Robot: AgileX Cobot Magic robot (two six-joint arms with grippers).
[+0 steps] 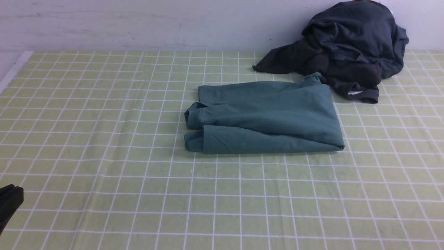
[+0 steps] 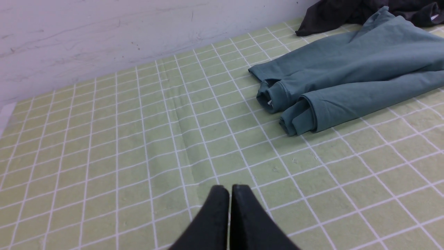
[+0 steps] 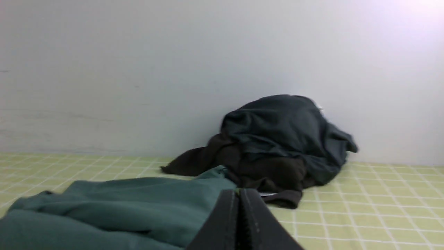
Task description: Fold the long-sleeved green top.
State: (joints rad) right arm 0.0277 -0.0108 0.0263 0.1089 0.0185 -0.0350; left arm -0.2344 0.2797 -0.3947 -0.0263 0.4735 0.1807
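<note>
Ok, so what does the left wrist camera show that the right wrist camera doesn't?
Only the left wrist view shows the green top's folded cuffed ends, a wide stretch of bare checked tablecloth, and the left gripper, jaws shut and holding nothing. Only the right wrist view shows the whole heap of dark garments piled against the wall, plus the right gripper, also shut and empty. Both show the green top lying on the cloth with the dark garments beyond it, and the pale wall behind.

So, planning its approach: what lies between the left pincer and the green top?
Only bare checked tablecloth between left pincer and green top, per left wrist view.
</note>
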